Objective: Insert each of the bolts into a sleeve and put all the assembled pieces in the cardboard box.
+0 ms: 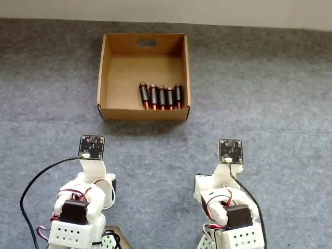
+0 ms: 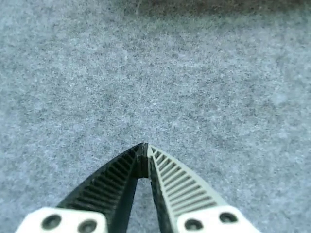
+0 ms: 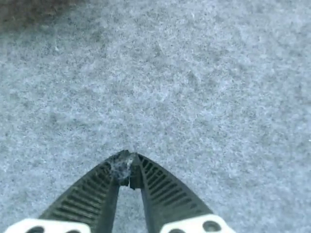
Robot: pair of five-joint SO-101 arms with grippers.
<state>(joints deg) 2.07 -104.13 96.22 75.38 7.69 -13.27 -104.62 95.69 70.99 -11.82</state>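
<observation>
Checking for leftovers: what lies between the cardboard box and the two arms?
Bare grey carpet, in the high view; the assembled pieces lie inside the cardboard box.

No legible text, label or number on anything.

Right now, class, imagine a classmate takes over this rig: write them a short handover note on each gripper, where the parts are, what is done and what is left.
The left gripper hangs over the grey mat, fingers shut, holding nothing.
The right gripper does the same, shut and holding nothing.
Five assembled pieces lie side by side inside the cardboard box, against its near wall.
Done: every piece seen is assembled and boxed.
Left: apparently nothing, beyond confirming the count.
</observation>
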